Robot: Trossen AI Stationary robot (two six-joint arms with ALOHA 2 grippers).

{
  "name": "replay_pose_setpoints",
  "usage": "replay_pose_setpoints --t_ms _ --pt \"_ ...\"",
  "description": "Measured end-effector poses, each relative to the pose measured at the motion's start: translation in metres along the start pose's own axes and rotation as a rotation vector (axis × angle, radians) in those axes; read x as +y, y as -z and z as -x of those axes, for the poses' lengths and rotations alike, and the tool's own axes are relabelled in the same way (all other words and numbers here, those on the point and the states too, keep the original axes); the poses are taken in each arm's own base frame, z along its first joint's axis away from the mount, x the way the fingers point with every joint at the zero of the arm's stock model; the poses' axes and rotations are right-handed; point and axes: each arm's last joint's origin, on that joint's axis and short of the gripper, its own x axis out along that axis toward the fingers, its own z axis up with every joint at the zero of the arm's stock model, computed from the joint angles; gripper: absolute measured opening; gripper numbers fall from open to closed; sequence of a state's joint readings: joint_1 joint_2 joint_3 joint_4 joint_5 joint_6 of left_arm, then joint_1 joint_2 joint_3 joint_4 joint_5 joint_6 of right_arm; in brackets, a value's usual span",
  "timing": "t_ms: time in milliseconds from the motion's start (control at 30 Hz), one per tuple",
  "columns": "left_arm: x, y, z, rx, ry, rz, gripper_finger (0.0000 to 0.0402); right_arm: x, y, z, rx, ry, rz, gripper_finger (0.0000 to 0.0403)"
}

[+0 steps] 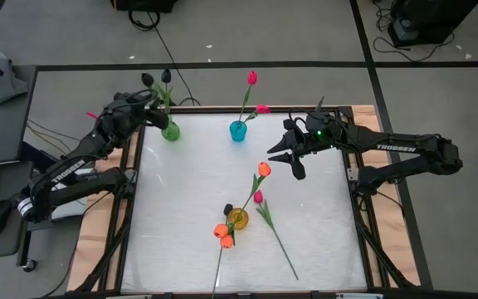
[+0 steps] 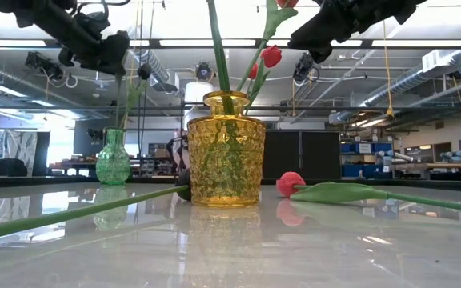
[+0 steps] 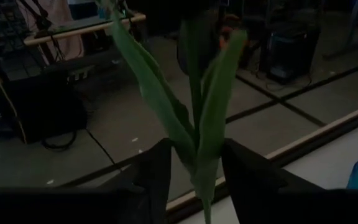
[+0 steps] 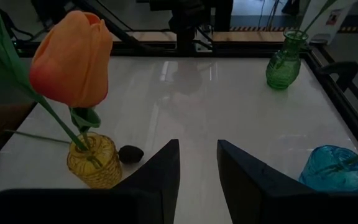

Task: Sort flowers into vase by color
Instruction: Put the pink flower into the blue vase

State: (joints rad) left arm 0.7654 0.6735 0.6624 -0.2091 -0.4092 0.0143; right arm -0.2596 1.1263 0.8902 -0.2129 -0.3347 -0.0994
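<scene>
At upper left of the high view, the left end effector [image 1: 158, 110] stands parted around a black tulip's stem [image 3: 197, 143] above the green vase [image 1: 170, 130]. The right end effector [image 1: 287, 162] (fingers apart, empty) hovers right of centre over the worktop [image 1: 189, 183].

Open table [image 1: 189, 178] is lying between the vases. The yellow vase [image 1: 238, 218], a loose pink tulip [image 1: 274, 231] and orange tulips [image 1: 222, 235] are crowding toward six o'clock.

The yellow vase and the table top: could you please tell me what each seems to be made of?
The yellow vase looks like translucent amber glass with a pebbled, embossed surface; light glows through it, though moulded plastic is possible. The table top seems a glossy white sheet, since it mirrors the vase.
</scene>
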Motion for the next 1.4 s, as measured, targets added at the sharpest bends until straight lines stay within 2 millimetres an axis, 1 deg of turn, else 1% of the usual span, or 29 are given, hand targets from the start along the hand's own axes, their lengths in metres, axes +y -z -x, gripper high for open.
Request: replay_pose_setpoints --t_ms 233,300,433,533,667,767,867,1000,1100,1233,1400 --pt "0.001 0.006 0.001 0.058 -0.041 -0.040 0.0177 0.000 0.000 0.000 0.004 0.000 -0.001 0.0117" --pt "0.002 0.008 0.002 0.102 -0.043 -0.066 0.0187 0.000 0.001 0.000 0.010 -0.001 -0.004 0.0117" --pt "0.005 0.004 0.009 0.173 -0.054 -0.106 0.0213 0.000 0.002 0.000 0.020 -0.002 -0.007 0.0117" --pt "0.009 -0.003 0.016 0.219 -0.054 -0.128 0.0229 0.000 0.002 0.000 0.021 -0.002 -0.007 0.0117" --pt "0.015 -0.015 0.031 0.297 -0.055 -0.119 0.0241 0.000 0.002 0.000 0.021 -0.002 -0.003 0.0117" --pt "0.019 -0.019 0.044 0.387 -0.008 -0.085 0.0242 0.000 0.002 0.000 0.021 -0.002 -0.002 0.0117" --pt "0.019 -0.020 0.056 0.482 0.080 0.000 0.0243 0.000 0.002 0.000 0.020 -0.002 -0.002 0.0117" --pt "0.012 -0.012 0.063 0.628 0.257 0.129 0.0243 0.000 0.002 0.000 0.020 -0.002 -0.001 0.0117" --pt "0.004 -0.002 0.066 0.728 0.387 0.174 0.0243 0.000 0.002 0.000 0.022 -0.002 -0.001 0.0117" --pt "-0.009 0.013 0.065 0.800 0.454 0.186 0.0243 0.000 0.003 0.000 0.030 -0.003 -0.003 0.0117" --pt "-0.028 0.031 0.062 0.833 0.529 0.205 0.0243 0.000 0.003 0.000 0.031 -0.001 -0.003 0.0117"
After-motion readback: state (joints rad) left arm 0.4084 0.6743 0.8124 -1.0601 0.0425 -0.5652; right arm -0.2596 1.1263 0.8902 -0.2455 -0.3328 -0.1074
